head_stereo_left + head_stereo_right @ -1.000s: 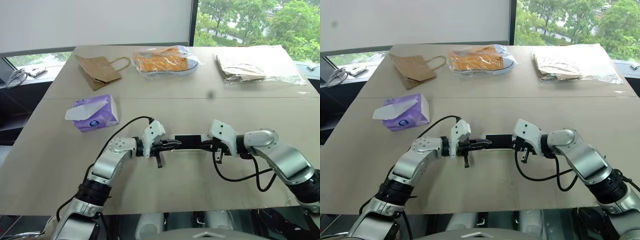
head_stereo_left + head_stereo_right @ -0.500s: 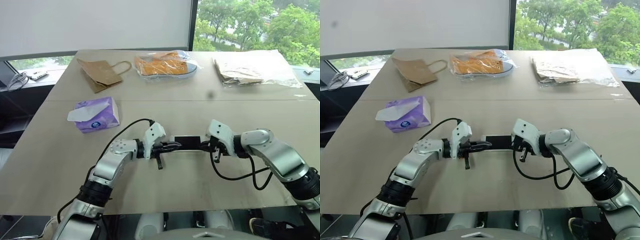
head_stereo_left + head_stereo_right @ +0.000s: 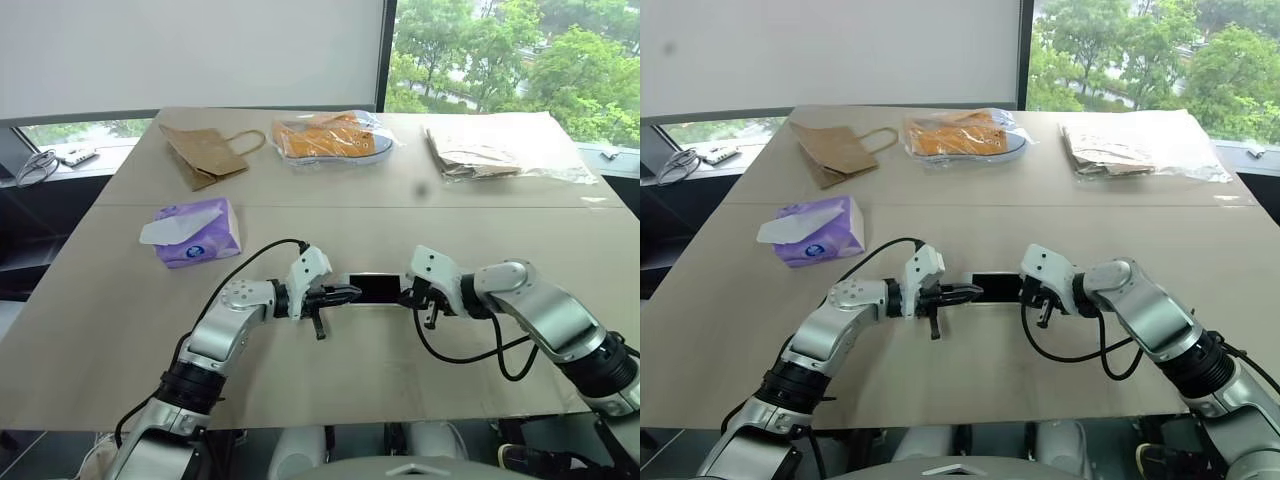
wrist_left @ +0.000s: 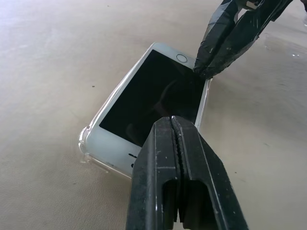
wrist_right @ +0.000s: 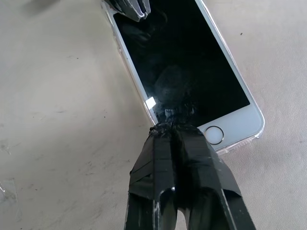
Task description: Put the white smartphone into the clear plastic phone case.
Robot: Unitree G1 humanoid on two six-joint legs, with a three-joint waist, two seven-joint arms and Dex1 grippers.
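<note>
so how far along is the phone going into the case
Mostly done: the white smartphone lies inside the clear plastic phone case, whose rim shows around its corners. In hand: the shut left gripper and shut right gripper press their tips on opposite ends. Left: whether every edge is seated can't be told.

A wide beige table (image 3: 120, 300) stands before a white wall (image 3: 190, 50) and a window (image 3: 510, 55) showing green trees.

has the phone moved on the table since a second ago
No. The white smartphone lies at the same spot between the left gripper and the right gripper, equally placed relative to the tissue pack; only the camera shifted.
</note>
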